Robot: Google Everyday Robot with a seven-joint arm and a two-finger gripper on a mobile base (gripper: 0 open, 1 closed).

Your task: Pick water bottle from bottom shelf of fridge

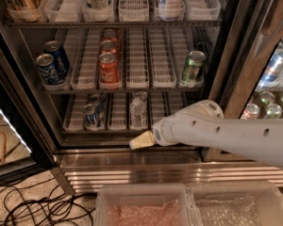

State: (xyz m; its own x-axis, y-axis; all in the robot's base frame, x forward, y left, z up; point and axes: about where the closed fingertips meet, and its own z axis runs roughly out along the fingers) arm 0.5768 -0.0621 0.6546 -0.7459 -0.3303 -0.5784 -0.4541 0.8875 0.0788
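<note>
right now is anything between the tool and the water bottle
Nothing visible does. The tool sits just in front of the water bottle, at the bottom shelf's front edge; the blue cans stand two lanes away.

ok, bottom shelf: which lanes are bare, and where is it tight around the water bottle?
On the bottom shelf, the lane between the blue cans and the water bottle is bare, as are the lanes right of the bottle. Only the cans' lane is crowded. The gripper sits at the shelf's front edge, just below the bottle.
</note>
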